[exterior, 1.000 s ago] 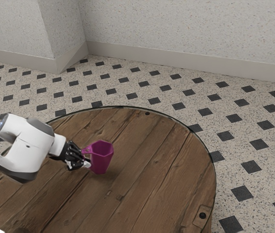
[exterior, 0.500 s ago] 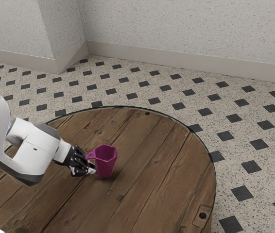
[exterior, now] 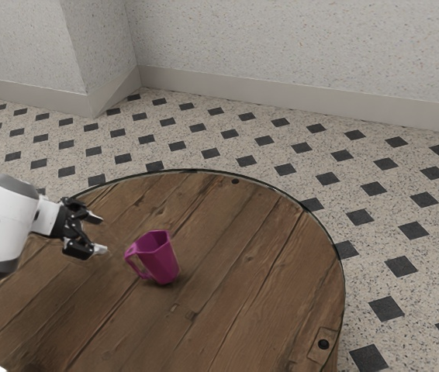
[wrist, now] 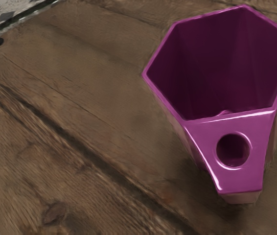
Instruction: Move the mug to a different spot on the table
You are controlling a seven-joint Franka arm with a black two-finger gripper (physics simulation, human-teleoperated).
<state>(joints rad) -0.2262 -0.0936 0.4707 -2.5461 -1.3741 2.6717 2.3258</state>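
Speckled floor [exterior: 281, 147], set with small black diamond tiles [exterior: 374, 188] in a regular grid. Speckled grey wall [exterior: 320, 39] behind it; pale baseboard [exterior: 305, 94] along its foot. Wall corner [exterior: 99, 39] projects at the exterior view's upper left.

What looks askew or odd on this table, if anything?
The purple mug seems to lean toward the gripper instead of standing upright, with its handle on that side. The gripper is open and apart from it. No spill or damage is visible.
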